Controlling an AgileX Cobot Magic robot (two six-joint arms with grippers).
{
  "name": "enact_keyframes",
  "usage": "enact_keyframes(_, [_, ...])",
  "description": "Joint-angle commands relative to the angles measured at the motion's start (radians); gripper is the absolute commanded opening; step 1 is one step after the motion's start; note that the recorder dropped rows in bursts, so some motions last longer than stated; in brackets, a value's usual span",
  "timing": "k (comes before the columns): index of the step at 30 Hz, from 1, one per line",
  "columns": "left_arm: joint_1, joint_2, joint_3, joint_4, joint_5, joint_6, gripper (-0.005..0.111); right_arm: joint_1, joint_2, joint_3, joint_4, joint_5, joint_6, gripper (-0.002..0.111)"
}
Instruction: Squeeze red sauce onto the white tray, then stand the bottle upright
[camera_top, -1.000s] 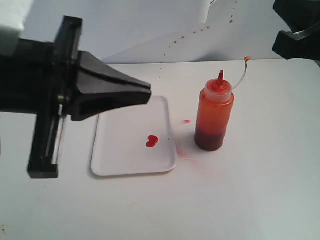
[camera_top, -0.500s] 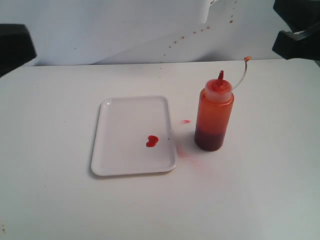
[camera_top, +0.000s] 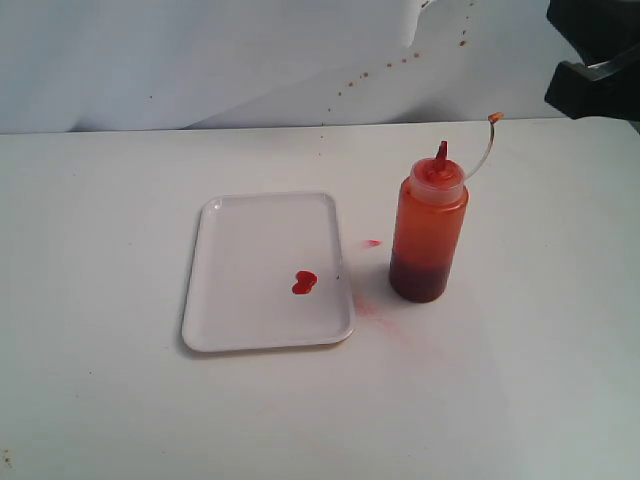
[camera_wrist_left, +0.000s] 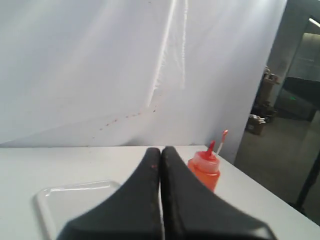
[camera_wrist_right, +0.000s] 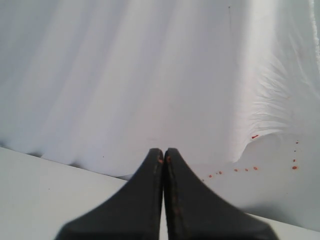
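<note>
Fingers (camera_wrist_left: 142, 200) of the left gripper (camera_wrist_left: 160, 150) are pressed flat together, black and tapering to one shared tip, with nothing caught between them. The left wrist view looks past that tip across a white table (camera_wrist_left: 50, 162) to the far end of the white tray (camera_wrist_left: 65, 200) and the top of the bottle (camera_wrist_left: 204, 172).

In the exterior view, the white tray (camera_top: 250, 240) lies flat on the table (camera_top: 150, 420), left of centre, with its long sides running away from the camera. A small glossy blob of red sauce (camera_top: 304, 282) sits on the tray, toward its right edge and nearer its front. Just off the tray's right rim, two faint pinkish smears (camera_top: 372, 243) mark the bare tabletop between the tray and the bottle.

To the right of the tray and not touching it, the bottle (camera_top: 428, 235) stands upright on the table. Its translucent body is stained orange-red, with darker red settled at the base. The red nozzle (camera_top: 441, 153) points up, and a thin cap strap (camera_top: 485, 145) curves up and to the right from the neck.

Behind the table hangs a white cloth backdrop (camera_top: 200, 60) dotted with a line of small red specks (camera_top: 390, 67).

A black part of the right arm (camera_top: 598, 60) shows at the upper right corner, well apart from the bottle. In the right wrist view, the right gripper (camera_wrist_right: 163, 151) points at the speckled backdrop, its two black fingers (camera_wrist_right: 142, 200) closed against each other and holding nothing.
</note>
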Motion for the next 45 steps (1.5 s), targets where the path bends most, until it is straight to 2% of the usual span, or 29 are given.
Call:
enact_keyframes(1, [0.105,-0.130,0.118,0.001,0.022,-0.015,0.000,-0.005,-0.006,0.006,0.004,0.004,0.003,0.000])
enact_keyframes(4, [0.183,-0.220,0.170,0.001,0.018,-0.015,0.000,-0.005,-0.006,0.006,0.004,0.004,0.003,0.000])
enact_keyframes(6, [0.204,-0.225,0.180,0.001,0.018,-0.014,0.000,-0.005,-0.006,0.006,0.004,0.004,0.003,0.000])
enact_keyframes(19, [0.213,-0.225,0.173,-0.032,0.018,-0.021,0.000,-0.005,-0.005,0.006,0.006,-0.008,0.003,0.000])
enact_keyframes(23, [0.213,-0.225,0.173,-0.143,0.046,0.017,0.000,-0.005,-0.005,0.006,0.006,-0.008,0.003,0.000])
enact_keyframes(25, [0.213,-0.225,0.175,-0.306,0.078,0.223,0.000,-0.005,-0.005,0.006,0.006,-0.008,0.003,0.000])
enact_keyframes(26, [0.213,-0.225,0.178,-0.465,0.089,0.370,0.000,-0.005,-0.005,0.006,0.006,-0.008,0.003,0.000])
enact_keyframes(27, [0.213,-0.225,0.178,-0.662,0.108,0.596,0.000,-0.005,-0.005,0.006,0.006,-0.008,0.003,0.000])
enact_keyframes(28, [0.213,-0.225,0.178,-1.061,0.125,1.051,0.000,-0.005,-0.005,0.006,0.006,-0.008,0.003,0.000])
enact_keyframes(31, [0.213,-0.225,0.184,-1.478,0.179,1.686,0.000,-0.005,-0.005,0.006,0.006,-0.008,0.003,0.000])
enact_keyframes(34, [0.213,-0.225,0.216,-1.567,0.197,1.897,0.000,-0.005,-0.005,0.006,0.006,-0.008,0.003,0.000])
enact_keyframes(45, [0.213,-0.225,0.216,-1.552,0.438,1.898,0.000,-0.005,-0.005,0.006,0.006,-0.008,0.003,0.000])
